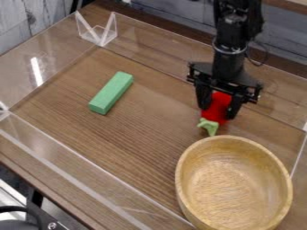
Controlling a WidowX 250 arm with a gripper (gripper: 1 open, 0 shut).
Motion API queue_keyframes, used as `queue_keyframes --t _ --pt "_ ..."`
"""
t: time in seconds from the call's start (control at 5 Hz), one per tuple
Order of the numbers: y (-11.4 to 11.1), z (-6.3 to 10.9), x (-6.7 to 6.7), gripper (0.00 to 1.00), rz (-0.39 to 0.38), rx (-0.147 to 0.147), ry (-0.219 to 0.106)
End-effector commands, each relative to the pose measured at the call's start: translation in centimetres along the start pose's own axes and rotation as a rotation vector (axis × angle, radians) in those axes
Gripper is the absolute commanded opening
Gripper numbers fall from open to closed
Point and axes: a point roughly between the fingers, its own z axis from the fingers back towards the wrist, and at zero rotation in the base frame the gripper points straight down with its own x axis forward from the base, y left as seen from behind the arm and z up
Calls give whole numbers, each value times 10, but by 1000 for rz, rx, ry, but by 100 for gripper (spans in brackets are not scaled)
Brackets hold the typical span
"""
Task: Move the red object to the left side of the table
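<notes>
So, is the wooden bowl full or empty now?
Empty: the bowl shows its bare pale inside, with nothing lying in it.

bright red on the toy fruit point(216, 110), light green at its leafy stub point(209, 128). medium green, uniform, on the rectangular block point(111, 92). pale tan-yellow on the round wooden bowl point(232, 186). brown with wood-grain streaks on the tabletop point(132, 144). black on the gripper point(221, 107).
</notes>
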Motion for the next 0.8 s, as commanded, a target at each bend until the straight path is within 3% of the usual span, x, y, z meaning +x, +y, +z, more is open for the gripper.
queue_keyframes --t 0.0,0.2,0.4,0.6 --pt "-4 32 10 0 -9 -24 -73" --pt "-1 50 9 0 -12 -38 -85" --pt "4 81 8 0 -8 -52 -122" --pt "30 103 4 0 37 -48 -150"
